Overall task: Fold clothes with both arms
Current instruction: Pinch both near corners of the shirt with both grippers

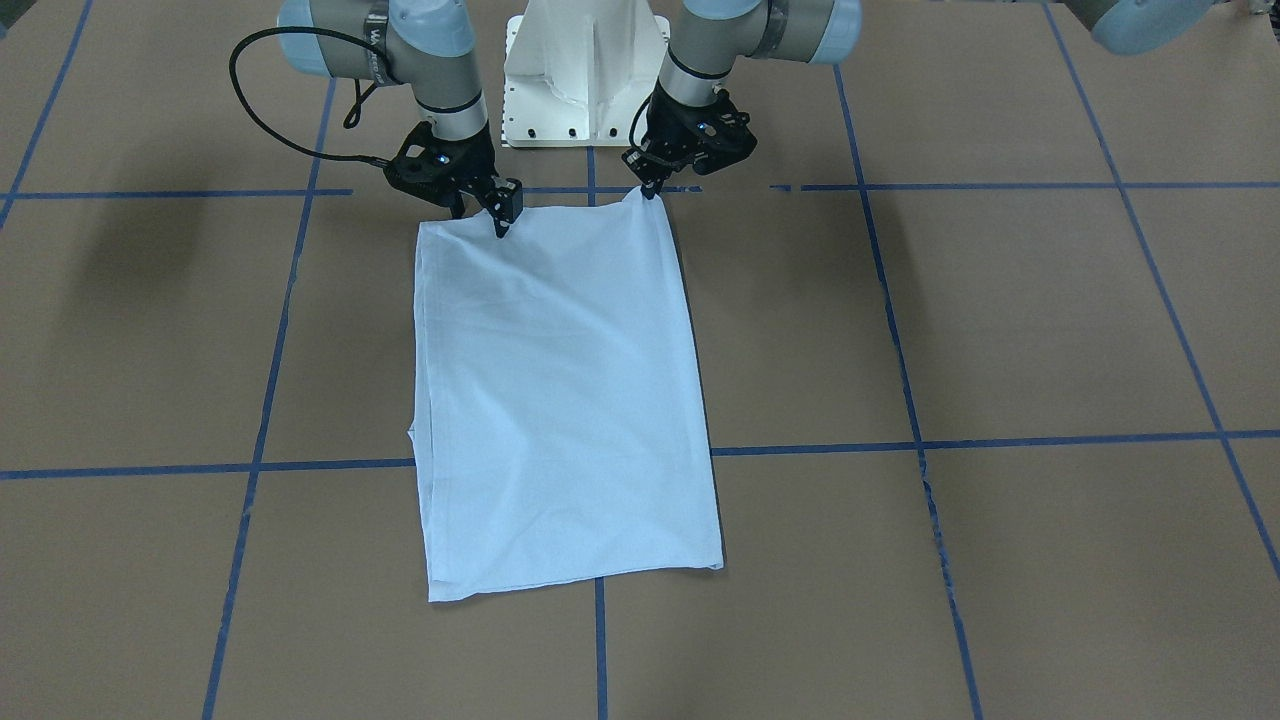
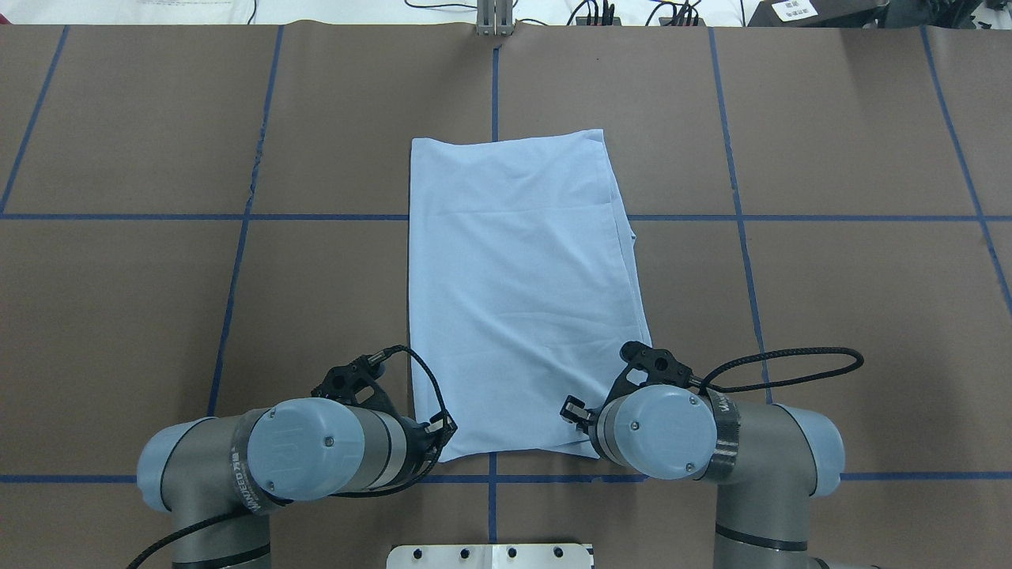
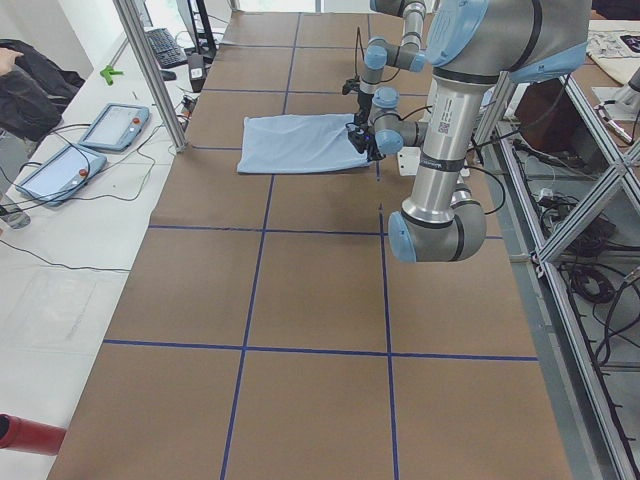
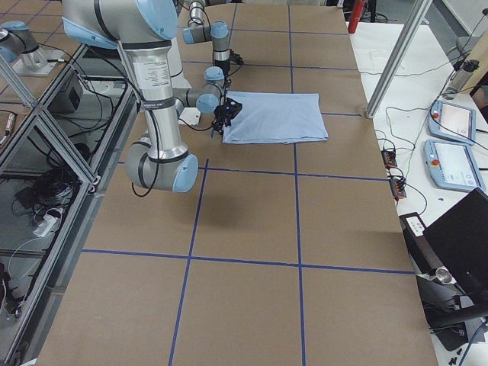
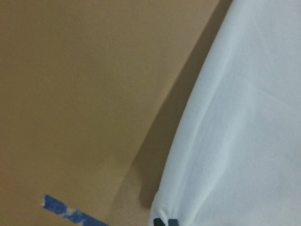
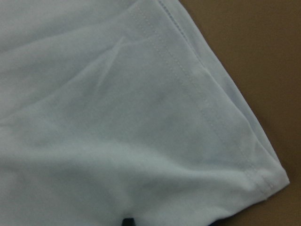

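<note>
At the robot-side hem of the light blue cotton T-shirt (image 1: 570, 400), which lies as a long rectangle flat on the brown, blue-taped surface (image 1: 1000, 320), the step looks like gripping for the lengthwise fold. Next, both corners would need lifting together and carrying toward the far edge. The black left end effector (image 1: 648, 190) is pinched closed on one corner, tenting it. The right end effector (image 1: 487, 214) touches the hem near the other corner, and it is well open, but I cannot tell whether it is closing.
</note>
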{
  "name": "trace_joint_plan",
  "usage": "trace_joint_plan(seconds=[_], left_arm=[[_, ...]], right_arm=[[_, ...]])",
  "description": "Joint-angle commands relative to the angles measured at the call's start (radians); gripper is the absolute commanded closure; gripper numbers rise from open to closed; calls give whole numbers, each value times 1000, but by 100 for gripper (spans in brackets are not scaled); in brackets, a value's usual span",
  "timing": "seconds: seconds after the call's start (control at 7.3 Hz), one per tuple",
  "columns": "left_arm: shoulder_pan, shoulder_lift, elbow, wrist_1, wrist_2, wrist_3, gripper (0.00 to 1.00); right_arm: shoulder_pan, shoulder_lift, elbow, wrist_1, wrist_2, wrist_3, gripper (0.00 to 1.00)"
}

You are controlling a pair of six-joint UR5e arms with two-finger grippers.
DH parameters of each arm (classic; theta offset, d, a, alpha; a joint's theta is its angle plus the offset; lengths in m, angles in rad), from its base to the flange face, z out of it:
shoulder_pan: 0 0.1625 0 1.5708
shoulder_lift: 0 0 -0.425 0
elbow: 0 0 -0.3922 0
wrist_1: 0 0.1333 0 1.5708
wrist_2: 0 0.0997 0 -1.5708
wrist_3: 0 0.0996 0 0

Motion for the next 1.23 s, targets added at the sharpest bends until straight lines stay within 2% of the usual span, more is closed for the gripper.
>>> trace_joint_plan(seconds=[0.0,0.41,0.69,0.96,1.1], left_arm=[[0,-2,0,-1,-2,0,100],[0,-8,0,0,0,2,100],[-2,15,-76,31,2,2,100],[35,25,-211,165,3,0,100],[70,25,-279,271,3,-2,100]], right_arm=[[6,6,1,0,2,-1,100],[12,23,7,0,4,-1,100],[16,26,20,1,22,-5,100],[-6,1,152,1,54,-7,100],[-23,-20,228,1,89,-7,100]])
